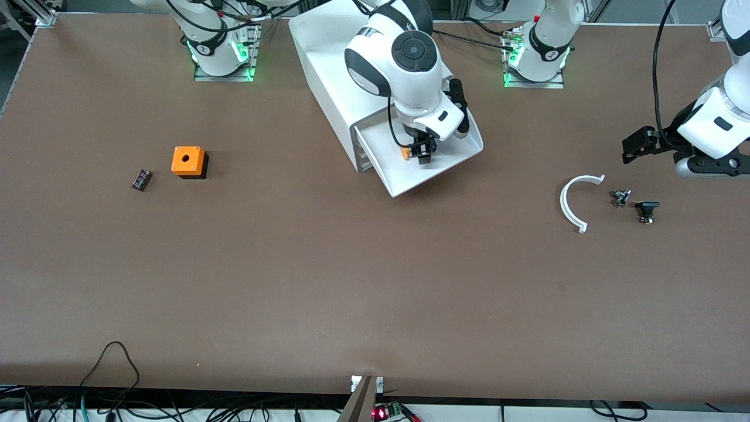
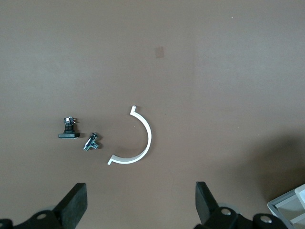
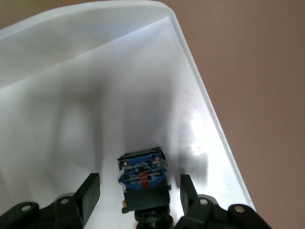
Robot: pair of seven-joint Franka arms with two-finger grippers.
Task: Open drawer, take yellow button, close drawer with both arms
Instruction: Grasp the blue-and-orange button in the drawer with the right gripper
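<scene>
My right gripper (image 3: 138, 191) hangs inside the pulled-out top drawer (image 1: 436, 167), fingers spread, one black pad (image 3: 90, 191) on each side of the button (image 3: 143, 176) with clear gaps, so nothing is gripped yet. In the right wrist view the button lies on the drawer floor squarely between the jaws: blue part and black body pointing away from the claw toward the drawer's closed end, cap end toward the claw and partly lost at the frame edge. Its long axis therefore runs along my line of approach, across the line between the pads, which is what I want; I judge that lowering a little and closing should catch the black body by its flat sides. The drawer's side wall (image 3: 209, 109) runs close beside one finger, so I must avoid nudging it.

From the front view the orange cap shows just beside the claw, on the side toward the right arm's end of the table.

My left gripper (image 2: 138, 202) waits with fingers wide apart over bare table at the left arm's end, near a white curved clip (image 1: 574, 202) and two small dark parts (image 1: 636, 202). The right arm is plainly the one placed for the pick.
</scene>
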